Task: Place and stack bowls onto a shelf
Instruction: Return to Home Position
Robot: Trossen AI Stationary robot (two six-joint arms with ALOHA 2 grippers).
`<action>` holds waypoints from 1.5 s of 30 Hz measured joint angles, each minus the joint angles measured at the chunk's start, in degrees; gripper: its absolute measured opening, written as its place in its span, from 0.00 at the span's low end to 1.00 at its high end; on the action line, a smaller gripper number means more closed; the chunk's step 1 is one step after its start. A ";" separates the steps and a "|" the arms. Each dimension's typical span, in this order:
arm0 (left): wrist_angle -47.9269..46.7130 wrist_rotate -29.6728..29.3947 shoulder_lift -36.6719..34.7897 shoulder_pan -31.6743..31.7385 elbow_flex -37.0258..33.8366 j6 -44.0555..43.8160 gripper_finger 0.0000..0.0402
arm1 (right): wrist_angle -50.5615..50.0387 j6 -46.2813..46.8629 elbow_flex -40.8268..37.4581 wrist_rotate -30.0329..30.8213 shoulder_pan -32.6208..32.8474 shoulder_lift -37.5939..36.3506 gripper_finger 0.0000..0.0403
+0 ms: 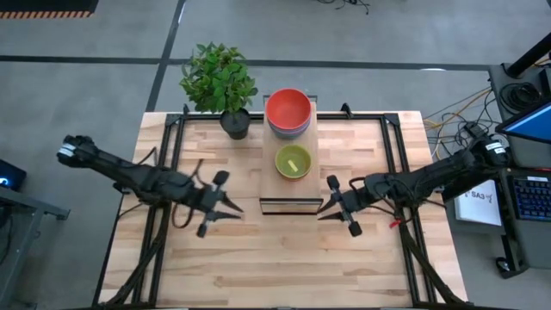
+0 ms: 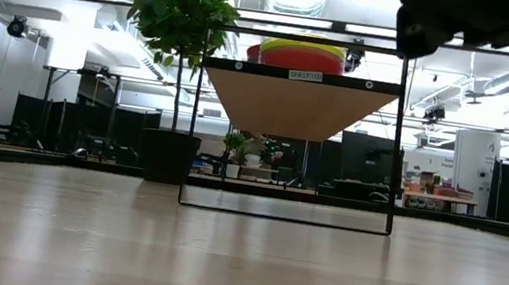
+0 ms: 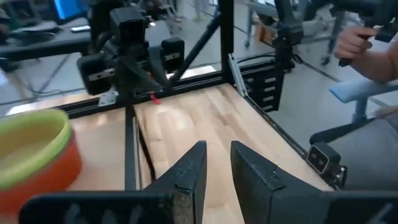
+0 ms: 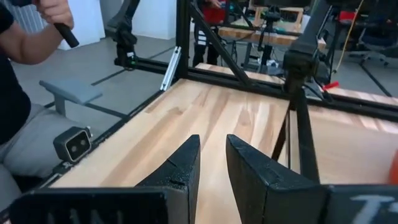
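Hovering above the desk [image 1: 284,258] on the left of the shelf [image 1: 293,191], the left hand [image 1: 234,209] points its fingertips at the board's near end without touching it. In its wrist view, the left hand [image 3: 217,146] has its fingers only slightly apart, with a narrow strip of wood showing between them, and it holds nothing. The right hand [image 1: 325,213] mirrors it on the shelf's other side, but nearer, with its fingertips right at the frame's near corner. In its own wrist view, the right hand [image 4: 212,138] shows the same narrow gap and carries nothing.

On the shelf, a red-orange bowl [image 1: 287,108] sits nested in a bluish-purple bowl [image 1: 288,131] at the far end. A yellow-green bowl [image 1: 293,161] stands nearer the middle, apart from that stack. A potted plant [image 1: 218,77] stands on the desk just beside the shelf's far left corner. Beyond the desk's edge, a person's hand [image 4: 55,14] grips a dark handle.
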 joint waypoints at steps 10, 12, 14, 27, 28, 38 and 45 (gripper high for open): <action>2.66 -13.53 -20.74 -2.39 -14.56 -0.72 0.14 | -0.44 -1.53 -0.71 -1.21 -3.09 -0.66 0.17; 2.56 -13.90 -24.63 -2.22 -17.16 -0.24 0.14 | -0.44 -1.94 -0.76 -1.26 -3.67 -1.08 0.17; 2.82 -14.08 -28.18 -2.22 -19.76 -0.23 0.14 | -0.66 -2.45 -0.97 -1.28 -4.35 -1.56 0.17; 2.38 -15.64 -51.25 -2.11 -32.49 -2.89 0.14 | -0.13 -2.45 -5.37 -7.92 -13.03 -5.62 0.17; 1.98 -15.65 -52.59 -2.11 -33.02 -2.90 0.14 | -0.08 -2.44 -5.99 -8.55 -13.71 -6.34 0.17; 6.34 -24.80 -54.34 -1.83 -38.14 -2.12 0.13 | 0.06 -1.98 -12.35 -9.70 -19.65 -17.23 0.17; 6.87 -28.26 -54.71 -0.36 -40.51 -0.98 0.09 | -0.20 -2.05 -15.37 -10.67 -22.75 -25.25 0.17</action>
